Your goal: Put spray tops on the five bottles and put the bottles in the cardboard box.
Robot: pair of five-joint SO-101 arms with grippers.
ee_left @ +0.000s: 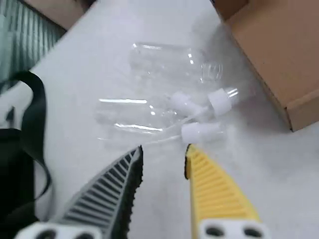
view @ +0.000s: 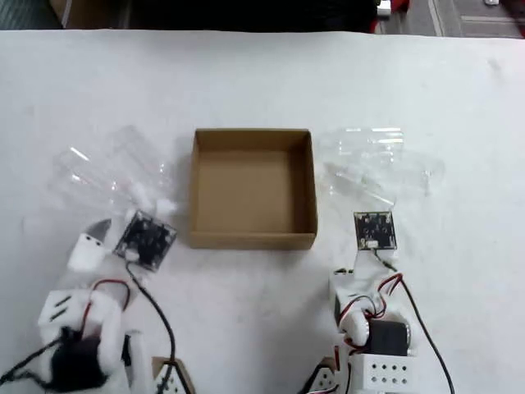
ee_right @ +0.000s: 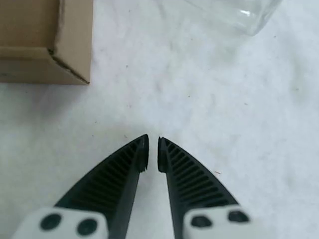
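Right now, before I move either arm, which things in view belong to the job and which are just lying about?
Job:
- cardboard box
- left bottles, clear, lying on the table
- right bottles, clear, lying down
- spray tops, white, loose beside the left bottles

Lying about:
- black strap in the left wrist view
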